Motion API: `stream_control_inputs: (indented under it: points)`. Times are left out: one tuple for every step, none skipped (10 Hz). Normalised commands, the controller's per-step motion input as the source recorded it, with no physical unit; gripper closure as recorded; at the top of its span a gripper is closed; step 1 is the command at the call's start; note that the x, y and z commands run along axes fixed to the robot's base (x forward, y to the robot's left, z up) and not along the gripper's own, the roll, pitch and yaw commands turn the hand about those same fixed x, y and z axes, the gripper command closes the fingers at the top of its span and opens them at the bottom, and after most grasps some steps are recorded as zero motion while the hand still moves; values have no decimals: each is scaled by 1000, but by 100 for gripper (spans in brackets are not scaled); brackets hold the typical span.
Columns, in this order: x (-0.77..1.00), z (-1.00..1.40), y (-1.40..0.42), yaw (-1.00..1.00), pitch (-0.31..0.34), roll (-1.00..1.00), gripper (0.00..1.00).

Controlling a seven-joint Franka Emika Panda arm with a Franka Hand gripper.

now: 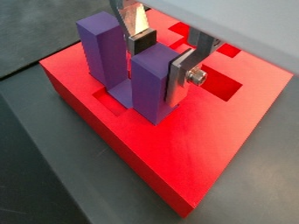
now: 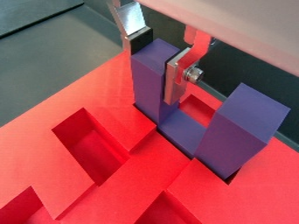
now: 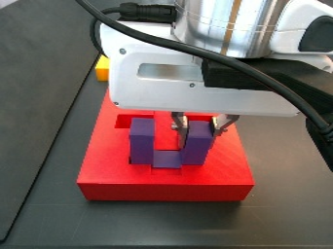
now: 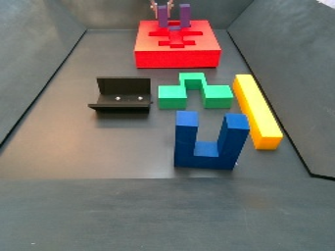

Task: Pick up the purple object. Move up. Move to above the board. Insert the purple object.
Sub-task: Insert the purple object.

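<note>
Two silver fingers point(image 1: 184, 72) of the gripper point(image 1: 162, 59) pinched one prong of the purple object point(image 1: 138, 77), a plate on each side of it, as both wrist views showed. The purple object point(image 2: 198, 114) stood upright on the board point(image 1: 222, 140) with its flat base sunk into a bar-shaped recess, its free prong apart from the fingers. In a side view the gripper point(image 3: 196, 124) hung beneath the white arm housing at the centre of the frame, over the board point(image 3: 124, 180), with the purple object point(image 3: 166, 141) showing under it. In a side view from farther off, the board point(image 4: 179, 47) sat at the top centre of the frame with the purple object point(image 4: 171, 14) on it; the gripper itself was cut off by the upper edge there. Lower in that frame lay the fixture point(image 4: 119, 96) at the left, a green block point(image 4: 197, 92) just right of it, a yellow bar point(image 4: 257, 110) further right, and a blue U-shaped block point(image 4: 210, 140) below the green one, all apart from the board.
</note>
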Motion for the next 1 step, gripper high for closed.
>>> stream_control_inputs:
  points:
    - [0,0,0,0,0,0,100]
